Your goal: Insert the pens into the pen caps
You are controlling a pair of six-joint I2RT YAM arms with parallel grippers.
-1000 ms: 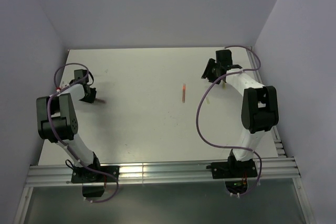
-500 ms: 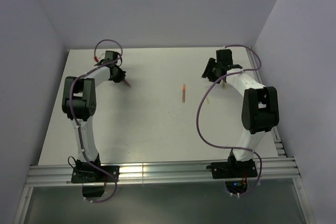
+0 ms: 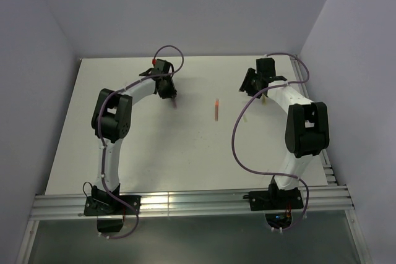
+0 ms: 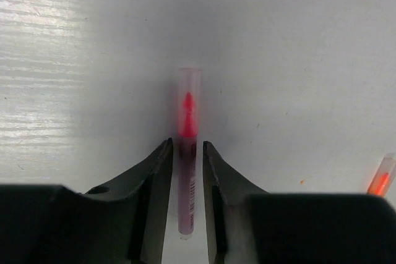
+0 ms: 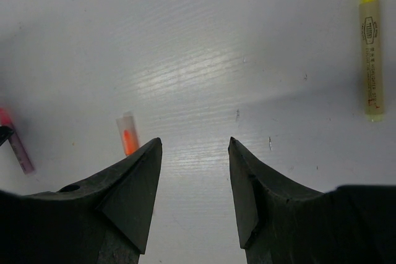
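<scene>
L wrist cam shows L gripper (image 4: 187, 145) opening around pen (image 4: 187, 177); R gripper (image 5: 193, 141) spread.

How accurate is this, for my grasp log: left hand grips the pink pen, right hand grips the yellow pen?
The right hand is open and empty; the yellow pen lies loose, apart from it, per the right wrist view. The left hand no longer grips the pink pen.
</scene>
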